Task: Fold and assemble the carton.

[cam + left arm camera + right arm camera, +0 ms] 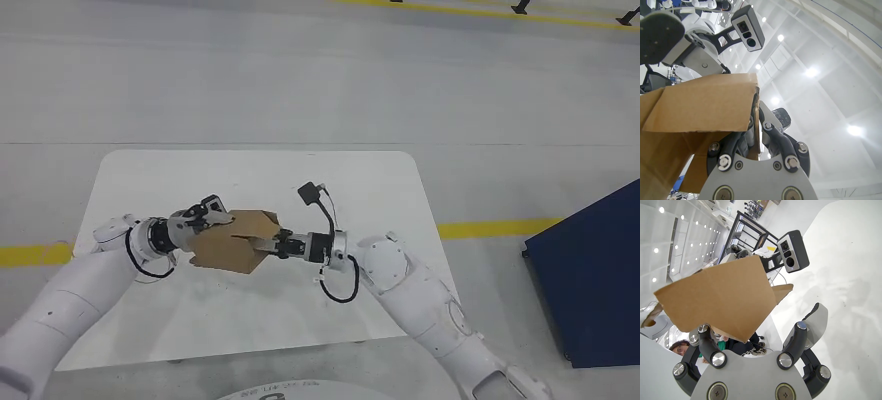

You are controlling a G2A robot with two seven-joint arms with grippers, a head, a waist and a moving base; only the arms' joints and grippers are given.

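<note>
Two metal fingers (pixel 770 117) of the left gripper (pixel 757 115) are pinched tight on a ragged corrugated edge of the carton (pixel 232 243). It's plain brown cardboard, creased, panels half-folded, one flap sticking out. Right gripper (pixel 272 243) comes in opposite, jaws spread wide, gripping nothing. Its dark, dimpled pad (pixel 814 310) stands clear of the board, while the other finger sits under a flat panel. The carton hangs between both arms over the smooth white table (pixel 330 180) with rounded corners, toward the table's left half.

Obstacle: carton (pixel 235 242) is filling the gap between left gripper (pixel 213 218) and right gripper (pixel 270 243).
Passage: far half of table (pixel 250 175) is leaving room.
</note>
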